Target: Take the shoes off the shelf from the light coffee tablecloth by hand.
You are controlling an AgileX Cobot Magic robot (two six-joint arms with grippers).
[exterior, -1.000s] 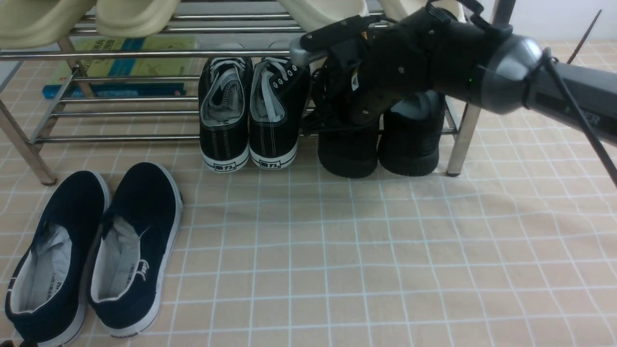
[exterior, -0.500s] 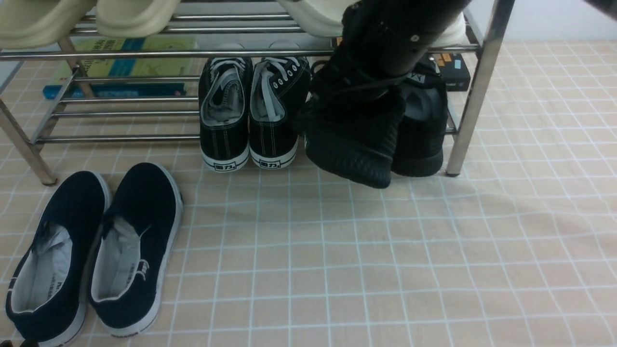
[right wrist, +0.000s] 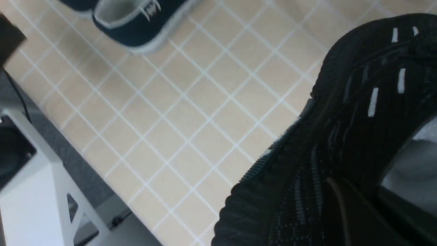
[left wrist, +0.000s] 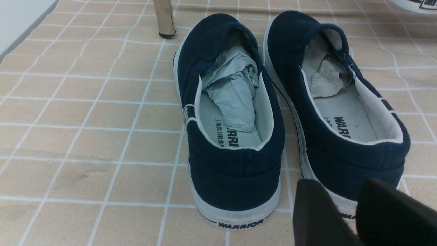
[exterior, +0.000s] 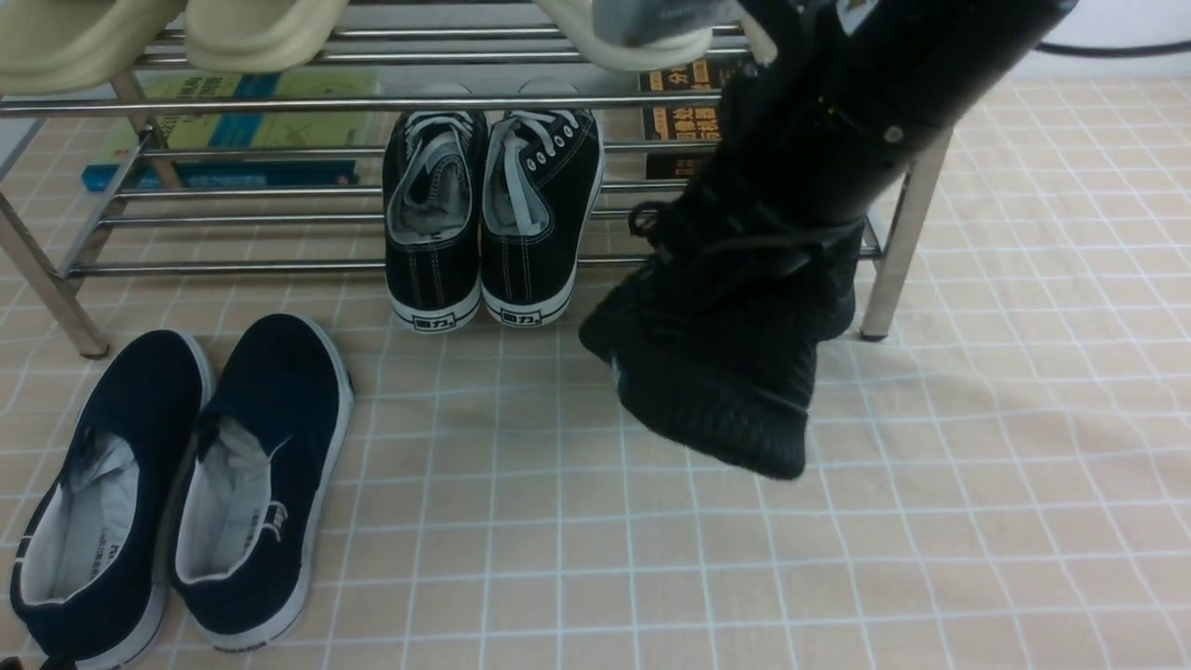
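My right gripper [right wrist: 358, 212] is shut on one all-black knit sneaker [exterior: 716, 391] at its collar and holds it in the air, toe down, over the light coffee tablecloth [exterior: 558, 521] just in front of the chrome shelf [exterior: 233, 104]. In the right wrist view the sneaker [right wrist: 341, 102] shows white dashes and a grey inside. The other black knit sneaker [exterior: 840, 298] stays on the lower tier by the right leg, mostly hidden behind the held one. My left gripper [left wrist: 341, 205] is open and empty, low behind the heels of the navy slip-ons.
Black canvas sneakers [exterior: 484, 223] with white soles stand on the lower tier. Navy slip-ons [exterior: 186, 484] lie on the cloth at front left. Cream shoes [exterior: 251, 28] sit on the top tier. Books [exterior: 233, 130] lie behind the shelf. The table edge [right wrist: 68, 160] shows in the right wrist view.
My right arm has lifted one black knit sneaker off the lower tier and drawn it forward and up over the cloth. The other sneaker stayed on the shelf.
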